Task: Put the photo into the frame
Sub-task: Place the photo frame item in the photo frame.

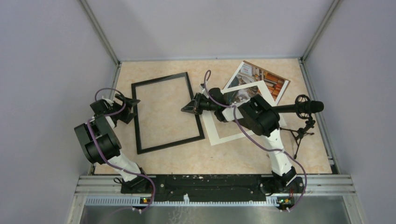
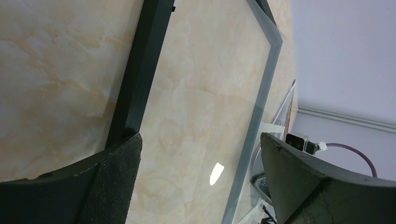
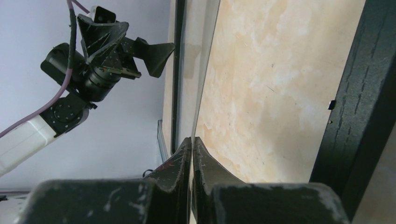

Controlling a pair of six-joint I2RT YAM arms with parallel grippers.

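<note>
My right fingers point(image 3: 192, 149) pinch the edge of a clear pane point(image 2: 210, 84) at the R side of the frame point(image 1: 159, 79), centre-left on the worktop point(image 1: 233, 158), my left fingers point(image 1: 130, 108) gape at its L side, photo point(image 1: 264, 79) upper right, partly under a white mat point(image 1: 224, 136).

- Robot lab test cell, as I see it via overhead cam: plain grey panels point(image 1: 42, 70) on alu posts point(image 1: 100, 30) box in three sides.
- Marble-look tabletop point(image 1: 243, 158), alu base rail point(image 1: 215, 183) w/ purple cables point(image 1: 299, 168).
- Mic point(image 1: 306, 107) on mini tripod point(image 1: 299, 135), right edge.
</note>
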